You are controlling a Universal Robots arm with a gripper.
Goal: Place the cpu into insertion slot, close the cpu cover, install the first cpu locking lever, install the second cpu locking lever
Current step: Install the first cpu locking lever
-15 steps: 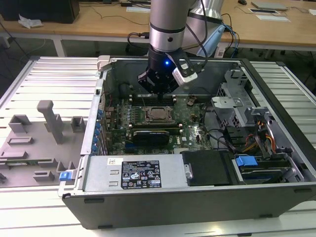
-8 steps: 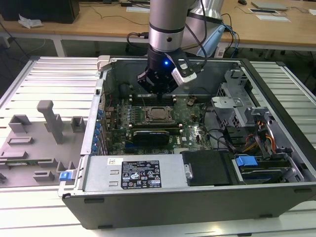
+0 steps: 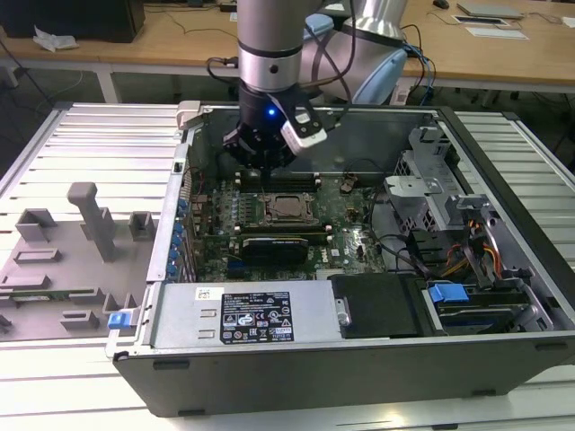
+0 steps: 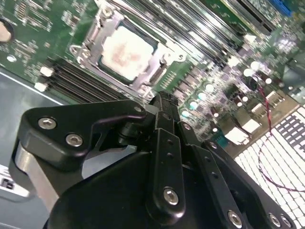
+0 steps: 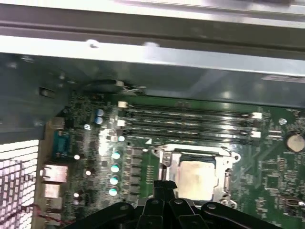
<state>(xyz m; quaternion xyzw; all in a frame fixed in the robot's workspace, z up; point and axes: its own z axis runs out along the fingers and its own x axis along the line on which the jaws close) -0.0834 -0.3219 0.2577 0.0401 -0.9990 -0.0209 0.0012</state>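
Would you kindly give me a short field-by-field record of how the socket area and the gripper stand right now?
cpu: seated in the insertion slot, pale top facing up
cpu cover: down flat, framing the chip through its window
gripper: shut, holding nothing, tips close to one edge of the socket; whether they touch it cannot be told
setting: motherboard inside an open computer case
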